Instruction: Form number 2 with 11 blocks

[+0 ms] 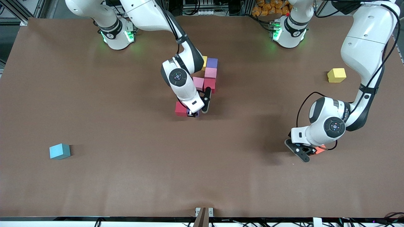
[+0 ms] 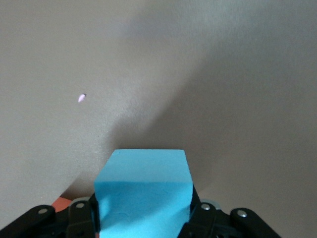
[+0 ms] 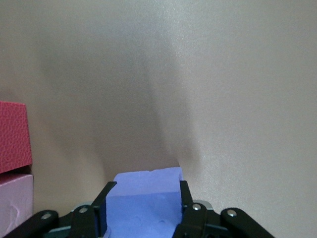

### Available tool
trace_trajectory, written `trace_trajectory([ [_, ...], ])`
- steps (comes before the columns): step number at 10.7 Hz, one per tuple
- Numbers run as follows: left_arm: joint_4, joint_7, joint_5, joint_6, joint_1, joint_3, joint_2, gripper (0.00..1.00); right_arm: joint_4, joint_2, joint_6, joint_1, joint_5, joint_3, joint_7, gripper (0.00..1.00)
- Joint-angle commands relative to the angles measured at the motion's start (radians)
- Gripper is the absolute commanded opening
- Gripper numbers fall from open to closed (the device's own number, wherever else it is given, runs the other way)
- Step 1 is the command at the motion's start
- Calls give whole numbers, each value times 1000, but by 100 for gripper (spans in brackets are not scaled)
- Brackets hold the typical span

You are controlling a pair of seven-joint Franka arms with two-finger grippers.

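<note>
1. Toward the right arm's end of the brown table [image 1: 126,183] we see the first blue block [image 1: 60,151], alone and well apart from everything else.
2. Near the middle, a red block [image 1: 180,108] lies flat. Just beside it, toward the left arm's end, the right gripper [image 1: 192,114] is down low. Its wrist view shows the right gripper [image 3: 143,218] clamped on a purple block [image 3: 143,198], one finger against each side.
3. Farther from the front camera than that red block is the part-built number 2 [image 1: 207,75]. It has a pink block [image 1: 198,82] touching a second red block [image 1: 209,85], then a second pink block [image 1: 210,73], then a second purple block [image 1: 212,62]. A yellow block [image 1: 204,61] beside that one is half hidden by the right arm.
4. Toward the left arm's end, a second yellow block [image 1: 336,75] sits alone.
5. Nearer the front camera than it, the left gripper [image 1: 306,152] is low at the table. In its wrist view the left gripper [image 2: 143,218] has its fingers closed against the sides of a second blue block [image 2: 143,193]. An orange block [image 1: 320,149] lies just beside this gripper.
</note>
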Motion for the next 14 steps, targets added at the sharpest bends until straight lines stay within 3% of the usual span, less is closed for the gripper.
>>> trace_trajectory([
  [1,-1,-100,-7,-25,4,-38,-30,0,-8,-3,9,-7,-12,6,-6,5],
  [2,-1,-123,-28,-41,5,-49,-41,0,-8,-3,7,-7,-12,6,6,41],
  [3,-1,-149,-57,-57,3,-52,-49,0,-8,-3,7,-9,-12,6,8,99],
  [8,-1,-532,-185,-186,11,-137,-80,0,-6,-19,-31,-24,-11,6,11,100],
  [14,-12,-1366,-205,-268,-18,-276,-97,0,-6,-174,-254,-101,-11,3,-1,100],
])
